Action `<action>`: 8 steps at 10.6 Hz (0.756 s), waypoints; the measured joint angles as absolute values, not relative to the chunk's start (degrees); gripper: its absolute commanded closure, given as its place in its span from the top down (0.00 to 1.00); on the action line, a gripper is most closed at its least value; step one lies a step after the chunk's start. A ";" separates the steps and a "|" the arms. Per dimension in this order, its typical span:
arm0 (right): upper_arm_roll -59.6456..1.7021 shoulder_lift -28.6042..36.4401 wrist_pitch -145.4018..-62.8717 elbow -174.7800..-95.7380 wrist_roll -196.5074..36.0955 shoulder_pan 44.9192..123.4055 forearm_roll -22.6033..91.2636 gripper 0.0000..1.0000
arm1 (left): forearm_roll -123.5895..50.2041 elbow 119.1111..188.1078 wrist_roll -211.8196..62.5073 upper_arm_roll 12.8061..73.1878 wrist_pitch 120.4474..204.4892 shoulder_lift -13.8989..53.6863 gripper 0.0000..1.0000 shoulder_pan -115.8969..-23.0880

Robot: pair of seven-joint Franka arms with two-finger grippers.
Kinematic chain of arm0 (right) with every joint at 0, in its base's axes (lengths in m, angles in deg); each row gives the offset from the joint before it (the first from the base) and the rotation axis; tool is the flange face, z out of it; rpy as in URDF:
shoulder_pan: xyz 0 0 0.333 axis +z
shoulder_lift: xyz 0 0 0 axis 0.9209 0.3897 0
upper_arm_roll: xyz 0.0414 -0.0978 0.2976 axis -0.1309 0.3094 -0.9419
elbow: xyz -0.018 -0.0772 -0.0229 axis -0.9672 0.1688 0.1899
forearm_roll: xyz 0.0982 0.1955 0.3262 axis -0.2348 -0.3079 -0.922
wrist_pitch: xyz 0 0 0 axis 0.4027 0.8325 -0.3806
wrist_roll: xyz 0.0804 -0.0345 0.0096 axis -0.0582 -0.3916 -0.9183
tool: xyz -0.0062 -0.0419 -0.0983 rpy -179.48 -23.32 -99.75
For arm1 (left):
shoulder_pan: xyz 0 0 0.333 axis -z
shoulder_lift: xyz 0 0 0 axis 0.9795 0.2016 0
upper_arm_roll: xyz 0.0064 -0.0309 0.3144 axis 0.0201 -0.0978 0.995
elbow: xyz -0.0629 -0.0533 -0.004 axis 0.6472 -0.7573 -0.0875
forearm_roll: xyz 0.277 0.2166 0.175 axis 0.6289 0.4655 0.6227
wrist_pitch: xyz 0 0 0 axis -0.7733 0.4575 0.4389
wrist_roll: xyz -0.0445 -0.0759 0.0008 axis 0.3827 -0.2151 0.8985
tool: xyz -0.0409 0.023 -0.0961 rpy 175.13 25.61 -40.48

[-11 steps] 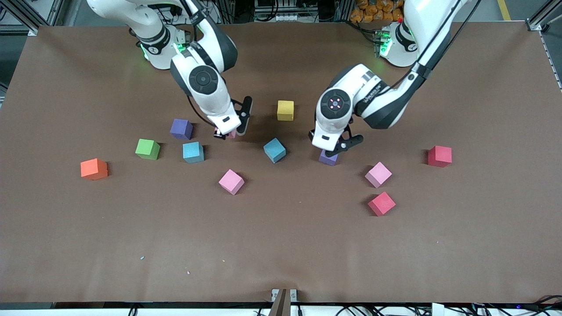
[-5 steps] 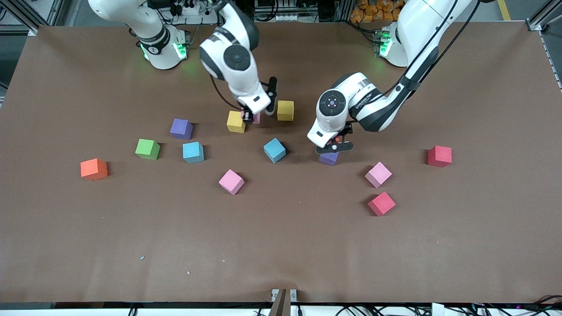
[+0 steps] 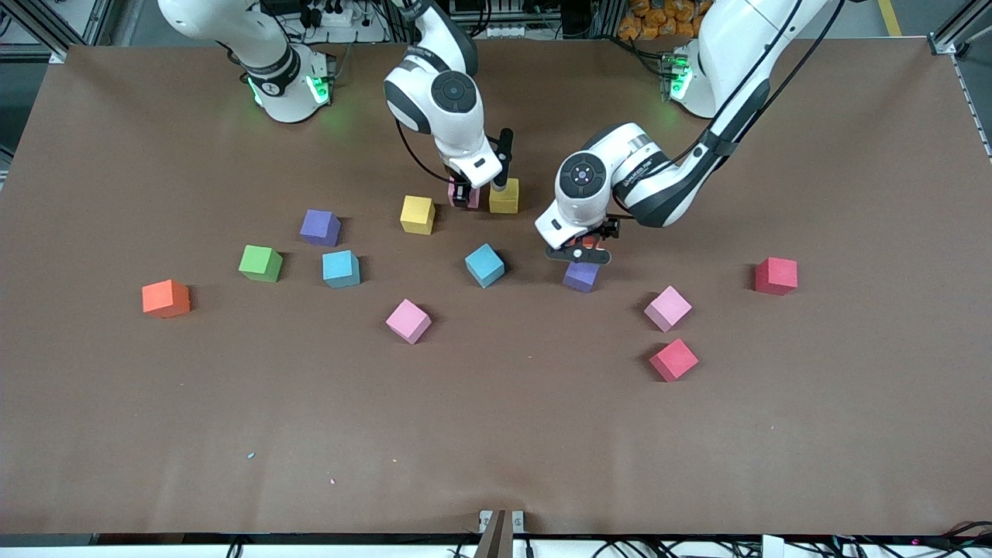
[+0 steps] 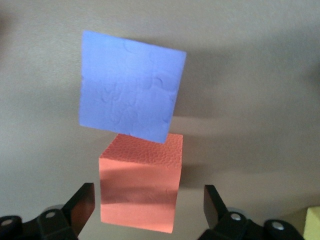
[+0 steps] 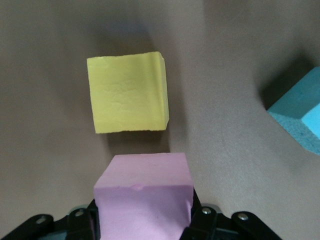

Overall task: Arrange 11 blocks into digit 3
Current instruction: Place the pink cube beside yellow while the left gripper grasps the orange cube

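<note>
Beside yellow block [image 3: 504, 198] now, right claw [image 3: 468, 195]

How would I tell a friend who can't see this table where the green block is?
On the brown table, look toward the right arm's end, where an orange cube, a blue cube and a purple cube lie scattered. The green cube sits between the orange one and the blue one. It is the only green block there.
</note>
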State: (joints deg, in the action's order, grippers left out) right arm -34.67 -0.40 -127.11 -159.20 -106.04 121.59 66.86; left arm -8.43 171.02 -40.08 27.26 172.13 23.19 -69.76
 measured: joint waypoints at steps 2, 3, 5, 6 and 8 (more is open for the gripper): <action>-34.68 0.52 -128.32 -159.19 -105.71 122.36 66.86 0.00 | -8.43 171.45 -43.47 27.27 172.13 23.19 0.79 -69.96; -34.68 0.89 -128.83 -159.19 -105.42 122.65 66.86 0.00 | -8.43 171.52 -44.90 27.28 172.13 23.19 0.76 -70.03; -34.68 1.82 -130.12 -159.19 -104.52 123.11 66.85 0.00 | -8.43 171.66 -45.86 27.33 172.13 23.19 0.63 -70.15; -34.68 2.26 -130.70 -159.19 -103.98 123.46 66.85 0.00 | -8.43 171.76 -45.89 27.38 172.13 23.19 0.59 -70.20; -34.69 3.09 -131.68 -159.15 -103.56 124.06 66.85 0.00 | -8.43 171.77 -45.92 27.29 172.13 23.16 0.57 -70.82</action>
